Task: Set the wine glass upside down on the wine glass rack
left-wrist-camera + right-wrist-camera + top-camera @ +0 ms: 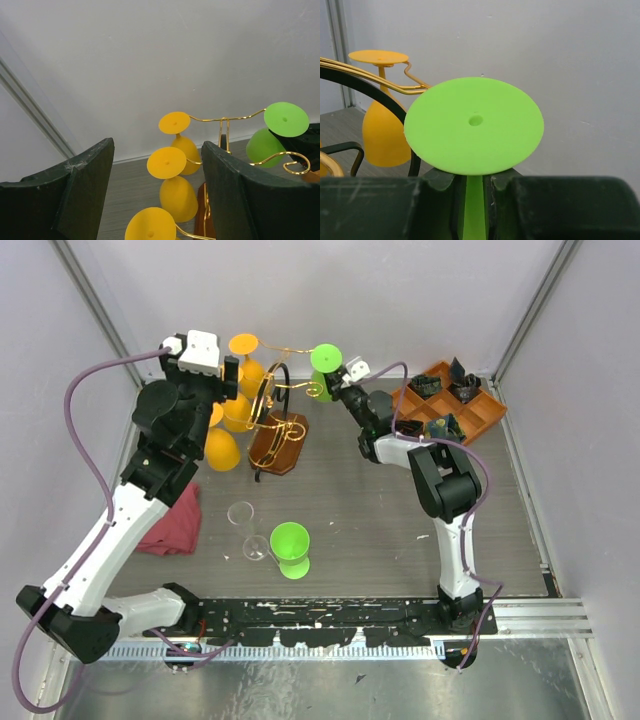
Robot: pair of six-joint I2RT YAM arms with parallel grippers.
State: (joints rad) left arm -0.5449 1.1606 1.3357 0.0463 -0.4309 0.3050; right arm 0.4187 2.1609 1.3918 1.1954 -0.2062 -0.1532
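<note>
The right hand (476,202) clamps the stem of the green wine glass (474,125), foot up, at the right end of the wine glass rack (280,445) on the far side of the worktop (380,530). Slide the stem level between the gold wires (375,80), foot above them, before letting go. The left hand (156,165) gapes wide, empty. Far right, the orange tray (488,423) holds dark pieces (427,385) in its compartments

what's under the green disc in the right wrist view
The green stem, clamped in the right gripper. Its fingers cover the bowl there; the left wrist view shows the green bowl below, by the rack's gold wire.
</note>
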